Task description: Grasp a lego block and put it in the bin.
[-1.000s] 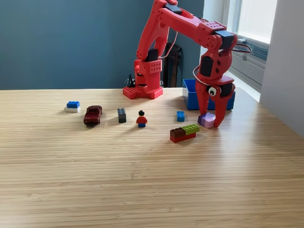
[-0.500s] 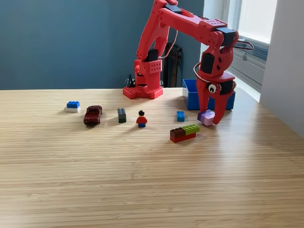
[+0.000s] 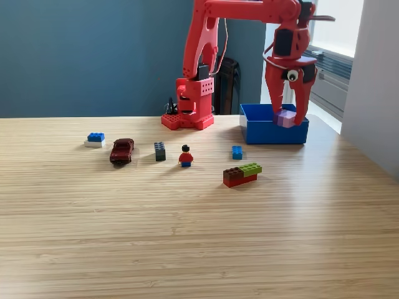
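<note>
From my remote station I see the red arm bolted at the far edge of the wooden table, its base in the upper centre of the frame. The upper link runs horizontally along the top edge toward the exterior view's right, and the wrist hangs downward from it.

The gripper points straight down in the upper right of the frame. Its two red fingers are closed against a small purple lego block, pinching it between the tips. The block is clear of the table and hangs just in front of the blue bin, toward the bin's right-hand portion as the exterior view shows it. I cannot tell whether the block is already below the rim line.

The bin sits on the table to the right of the arm base, against the far right part of the tabletop.

Other items lie in a loose row across the middle of the frame:
- a blue-and-white brick at the left;
- a dark red toy car just beside it;
- a dark grey brick;
- a minifigure with a red torso, standing upright;
- a small blue brick;
- a stack of green, brown and red bricks, nearest the camera.

All of these rest on the table, well apart from the gripper.
</note>
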Robot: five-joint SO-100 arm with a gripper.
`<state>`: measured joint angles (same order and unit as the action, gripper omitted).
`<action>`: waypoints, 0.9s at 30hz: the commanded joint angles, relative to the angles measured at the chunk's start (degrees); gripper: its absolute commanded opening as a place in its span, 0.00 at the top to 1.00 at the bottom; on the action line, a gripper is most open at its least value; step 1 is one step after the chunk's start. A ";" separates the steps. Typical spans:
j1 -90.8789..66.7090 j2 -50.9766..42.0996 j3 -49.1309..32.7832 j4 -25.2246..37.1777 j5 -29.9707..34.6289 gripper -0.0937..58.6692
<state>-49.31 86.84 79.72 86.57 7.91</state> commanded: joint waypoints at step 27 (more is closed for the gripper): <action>-20.30 15.12 8.88 1.41 -1.41 0.54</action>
<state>-70.05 97.21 89.74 87.45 6.33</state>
